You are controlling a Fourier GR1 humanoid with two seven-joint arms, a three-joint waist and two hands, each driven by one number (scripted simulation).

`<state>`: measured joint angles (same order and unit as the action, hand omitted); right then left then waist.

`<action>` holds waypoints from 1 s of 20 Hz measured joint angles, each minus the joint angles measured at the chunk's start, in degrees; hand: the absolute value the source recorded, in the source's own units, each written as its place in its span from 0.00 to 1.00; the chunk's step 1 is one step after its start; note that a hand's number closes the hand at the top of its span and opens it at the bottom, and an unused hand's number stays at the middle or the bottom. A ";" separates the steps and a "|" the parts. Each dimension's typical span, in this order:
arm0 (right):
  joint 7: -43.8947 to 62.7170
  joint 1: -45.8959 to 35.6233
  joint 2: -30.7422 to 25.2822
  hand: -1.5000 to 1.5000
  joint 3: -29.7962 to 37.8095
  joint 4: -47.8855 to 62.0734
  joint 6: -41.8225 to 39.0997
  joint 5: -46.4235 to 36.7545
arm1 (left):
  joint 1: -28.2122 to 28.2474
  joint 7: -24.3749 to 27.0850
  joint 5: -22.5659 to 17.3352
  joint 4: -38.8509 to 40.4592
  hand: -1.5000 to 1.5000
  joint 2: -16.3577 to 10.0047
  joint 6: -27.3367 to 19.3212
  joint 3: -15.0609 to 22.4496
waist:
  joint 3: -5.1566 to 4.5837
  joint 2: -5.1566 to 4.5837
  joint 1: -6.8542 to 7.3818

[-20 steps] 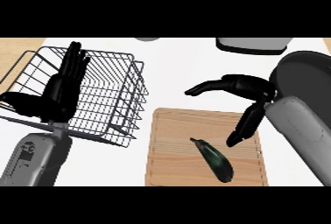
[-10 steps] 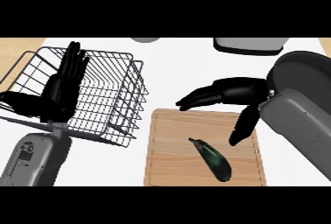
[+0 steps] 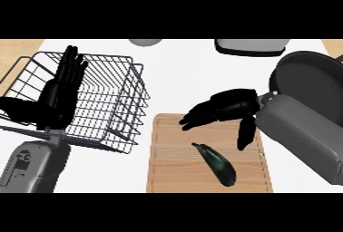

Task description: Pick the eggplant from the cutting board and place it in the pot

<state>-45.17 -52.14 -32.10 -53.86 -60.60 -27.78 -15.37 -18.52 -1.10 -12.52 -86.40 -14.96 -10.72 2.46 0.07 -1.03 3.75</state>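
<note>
Eggplant lies diagonally on the cutting board, untouched; right hand hangs over the board's far end, fingers loosely spread, holding nothing; left hand rests open, fingers up, at the wire basket; pot far right.

One camera at the robot's head looks steeply down, close over the white counter: wire basket left, cutting board near, pot far right.

Eggplant on cutting board — wire basket left, pot right
</note>
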 measured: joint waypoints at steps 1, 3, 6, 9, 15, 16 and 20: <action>-0.63 -0.08 0.04 0.00 -1.20 0.72 0.58 -0.71 | 0.51 0.28 -0.03 -0.07 0.50 -0.07 0.08 -0.22 | -0.01 0.08 -0.24; -1.78 -0.53 1.06 0.00 -3.40 2.71 1.59 -1.73 | 0.11 -0.52 -0.18 -0.56 0.50 -0.45 -0.06 -0.77 | -0.01 0.12 -0.40; -4.17 -0.69 1.97 0.00 -6.44 5.57 3.46 -3.27 | 0.57 -0.74 0.22 -1.05 0.50 -0.16 -0.55 -0.71 | -0.02 0.20 -0.75; -6.63 -0.19 3.26 0.00 -8.46 8.09 5.80 -4.15 | 0.63 -0.69 -0.16 -0.69 0.50 -0.67 0.04 -1.58 | -0.03 0.26 -1.23; -9.40 -0.06 6.03 0.00 -10.21 11.28 8.43 -4.27 | 1.32 -0.63 -0.10 -0.84 0.50 -0.64 0.38 -2.14 | -0.04 0.51 -1.98; -9.67 -0.19 6.28 0.00 -10.49 11.70 8.70 -4.39 | 1.50 -0.71 0.22 -0.99 0.50 -0.33 -0.02 -2.00 | -0.04 0.55 -2.06; -10.17 0.30 8.24 0.00 -11.43 14.35 10.39 -6.55 | 1.30 -0.73 0.01 -0.46 0.50 -0.76 0.71 -3.02 | -0.06 0.67 -2.51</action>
<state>-55.33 -51.84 -23.86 -65.28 -46.25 -17.38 -21.92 -17.21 -1.83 -12.51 -86.86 -15.72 -10.00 -0.55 0.01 -0.36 1.24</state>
